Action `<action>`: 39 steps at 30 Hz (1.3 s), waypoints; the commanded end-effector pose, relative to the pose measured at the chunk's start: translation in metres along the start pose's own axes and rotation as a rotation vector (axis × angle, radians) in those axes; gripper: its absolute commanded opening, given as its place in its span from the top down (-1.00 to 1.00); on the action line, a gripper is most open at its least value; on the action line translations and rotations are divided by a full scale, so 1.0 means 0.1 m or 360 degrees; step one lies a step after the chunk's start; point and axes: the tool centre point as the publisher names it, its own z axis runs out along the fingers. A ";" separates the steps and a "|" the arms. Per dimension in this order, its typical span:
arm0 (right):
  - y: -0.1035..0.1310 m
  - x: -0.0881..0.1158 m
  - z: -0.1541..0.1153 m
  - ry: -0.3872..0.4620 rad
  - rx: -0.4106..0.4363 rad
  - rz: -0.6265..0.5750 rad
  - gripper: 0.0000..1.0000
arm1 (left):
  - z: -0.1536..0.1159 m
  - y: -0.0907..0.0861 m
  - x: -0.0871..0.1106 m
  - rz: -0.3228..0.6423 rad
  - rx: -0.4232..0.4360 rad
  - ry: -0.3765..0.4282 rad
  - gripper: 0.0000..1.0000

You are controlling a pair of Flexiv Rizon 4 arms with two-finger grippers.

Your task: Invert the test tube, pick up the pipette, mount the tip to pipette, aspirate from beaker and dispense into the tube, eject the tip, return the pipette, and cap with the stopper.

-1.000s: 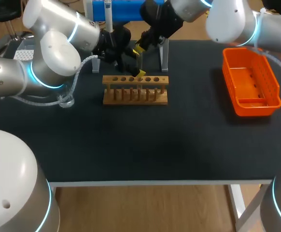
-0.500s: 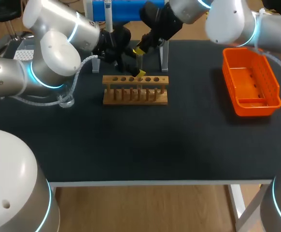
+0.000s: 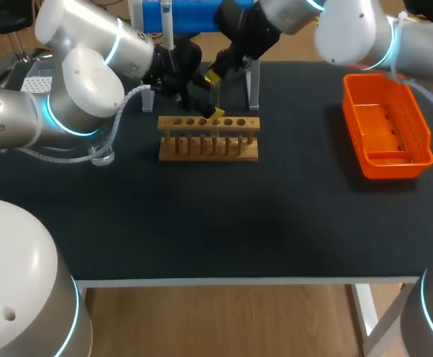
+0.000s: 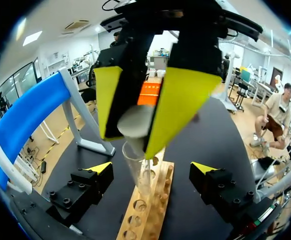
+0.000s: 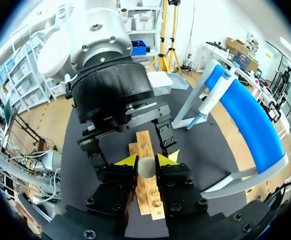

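There are two arms, two grippers, one wooden rack [image 3: 209, 141], one test tube [image 4: 135, 161], one stopper [image 4: 134, 122], one orange basket [image 3: 410, 111] and one blue stand [image 3: 183, 15] with a white pipette [image 3: 167, 28] hanging on it. One small clear beaker [image 3: 103, 157] stands near the left edge of the worktop [image 3: 201, 223].

The rack stands toward the far edge of the worktop, a little left of its middle. The basket is near the right edge and the stand is at the far edge, behind the rack. The test tube is a clear glass tube, standing upright in one hole of the rack with its open mouth upward. The stopper is a pale, round plug.

The right gripper [image 5: 146, 160] is clamped on the stopper, one yellow tip on each side of it, and holds it just above the mouth of the tube. The left gripper [image 4: 152, 169] has its fingers wide apart, one on each side of the tube and not touching it.

In the head view the tube shows faintly and the arms hide the stopper almost fully. The left wrist view shows the tube, its mouth and the stopper over it. The right wrist view shows the stopper from above, with the rack directly under it and the left gripper just ahead
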 end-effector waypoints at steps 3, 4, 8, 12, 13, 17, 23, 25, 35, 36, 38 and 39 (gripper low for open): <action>-0.06 -0.01 -0.01 0.0009 -0.0012 0.0002 1.00 | 0.00 -0.01 0.00 -0.0002 -0.0006 0.0005 -1.00; -0.06 -0.01 0.00 0.0009 -0.0006 -0.0002 1.00 | 0.00 -0.01 0.00 -0.0002 -0.0006 0.0005 -1.00; -0.06 0.00 0.01 0.0011 0.0003 -0.0006 1.00 | 0.00 -0.01 0.00 -0.0002 -0.0006 0.0005 -1.00; -0.06 0.00 0.04 0.0020 0.0019 -0.0016 1.00 | 0.00 -0.01 0.00 -0.0002 -0.0006 0.0005 -1.00; -0.06 0.00 0.05 0.0019 0.0024 -0.0020 1.00 | 0.00 -0.01 0.00 -0.0002 -0.0006 0.0005 -1.00; -0.06 0.00 0.07 0.0022 0.0033 -0.0023 1.00 | 0.00 -0.01 0.00 -0.0002 -0.0006 0.0005 -1.00; -0.07 0.01 0.08 0.0022 0.0040 -0.0031 1.00 | 0.00 -0.01 0.00 -0.0002 -0.0006 0.0005 -1.00; -0.06 0.00 0.05 0.0020 0.0004 -0.0019 1.00 | 0.00 -0.01 0.00 -0.0002 -0.0006 0.0005 -1.00; -0.04 -0.02 0.02 0.0010 -0.0034 -0.0007 1.00 | 0.00 -0.01 0.00 -0.0002 -0.0006 0.0005 -1.00; -0.05 -0.02 0.03 0.0009 -0.0031 -0.0006 1.00 | 0.00 -0.01 0.00 -0.0002 -0.0006 0.0005 -1.00; -0.05 -0.03 0.03 0.0004 -0.0020 -0.0005 1.00 | 0.00 -0.01 0.00 -0.0002 -0.0006 0.0005 -1.00; -0.05 -0.03 0.03 0.0000 -0.0011 -0.0009 1.00 | 0.00 -0.01 0.00 -0.0002 -0.0006 0.0005 -1.00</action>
